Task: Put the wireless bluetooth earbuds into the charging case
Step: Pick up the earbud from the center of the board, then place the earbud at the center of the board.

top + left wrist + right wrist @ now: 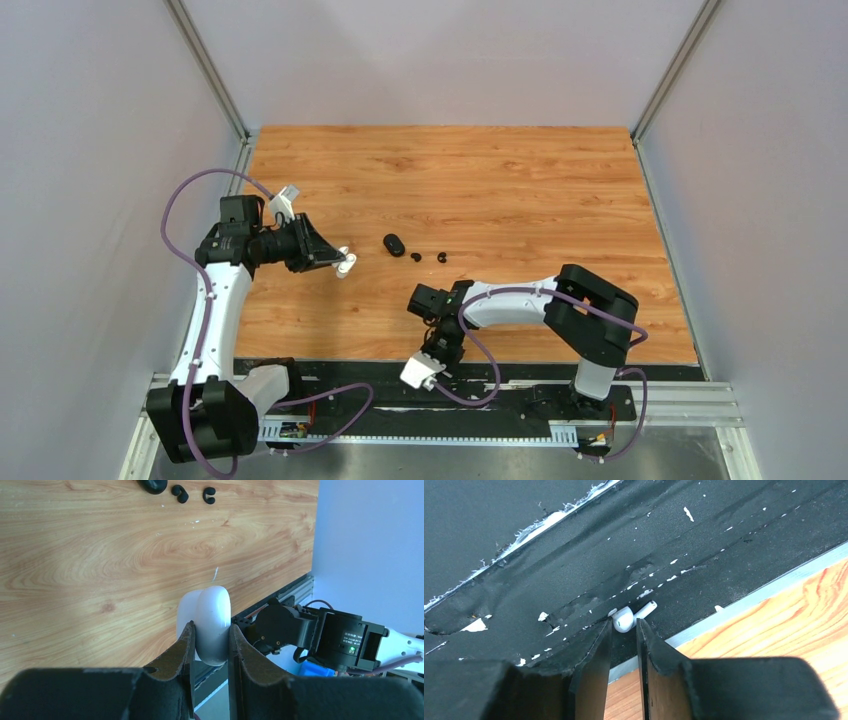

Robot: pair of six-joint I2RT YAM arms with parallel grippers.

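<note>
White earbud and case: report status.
Left fingers shut on white rounded charging case. Right fingers straddling white stemmed earbud on black mat, grip unconfirmed. Nothing blocking.

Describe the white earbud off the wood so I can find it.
Look at the black mat along the near edge of the wooden tabletop. At the right pincer is a small white stemmed earbud, unlike the two black rounded earbuds out on the wood.

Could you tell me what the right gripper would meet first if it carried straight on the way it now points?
Most likely the white earbud, lying on the black mat just beyond the tips of the right gripper, in line with their gap; after it, the mat itself. Depth is uncertain.
</note>
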